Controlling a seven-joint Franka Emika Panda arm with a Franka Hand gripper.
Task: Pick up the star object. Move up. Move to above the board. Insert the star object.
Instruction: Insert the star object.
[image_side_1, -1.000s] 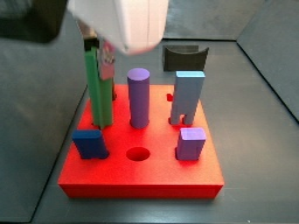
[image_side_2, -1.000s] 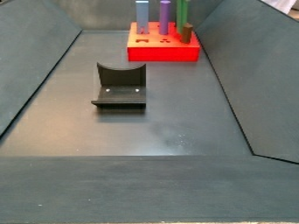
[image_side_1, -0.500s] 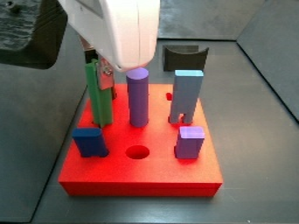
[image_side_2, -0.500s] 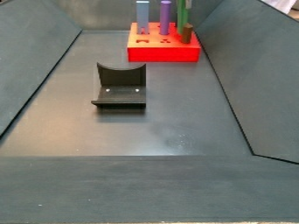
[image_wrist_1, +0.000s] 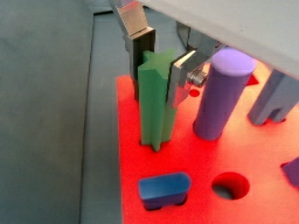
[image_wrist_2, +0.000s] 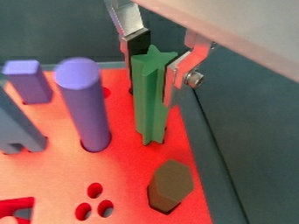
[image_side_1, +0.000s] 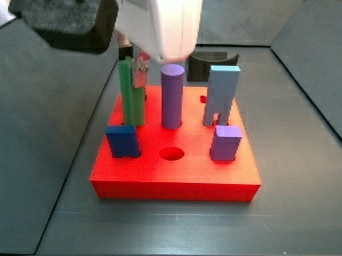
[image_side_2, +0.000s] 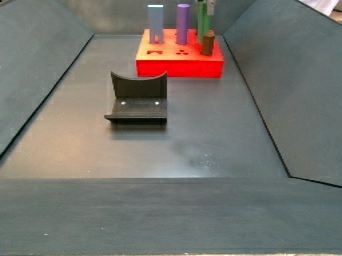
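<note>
The star object (image_wrist_1: 158, 105) (image_wrist_2: 149, 101) is a tall green rod with ridged sides. It stands upright with its foot in the red board (image_wrist_1: 128, 131) (image_wrist_2: 122, 166), near one edge. My gripper (image_wrist_1: 162, 68) (image_wrist_2: 156, 66) is at the rod's top end, a silver finger pressed against each side, shut on it. In a side view the rod (image_side_1: 130, 90) rises from the board (image_side_1: 174, 175) under the white gripper body, its top showing beside the fingers. In the far side view the board (image_side_2: 174, 65) lies at the back with the rod (image_side_2: 205, 25) on it.
On the board stand a purple cylinder (image_side_1: 173, 95), a light blue pillar (image_side_1: 223, 95), a dark blue block (image_side_1: 123, 140) and a small purple block (image_side_1: 226, 143), beside an open round hole (image_side_1: 170, 155). The fixture (image_side_2: 138, 97) stands on the dark floor. Sloping walls enclose the floor.
The board with all its pegs has shifted in both side views, along with the gripper. The star object has stayed between the fingers.
</note>
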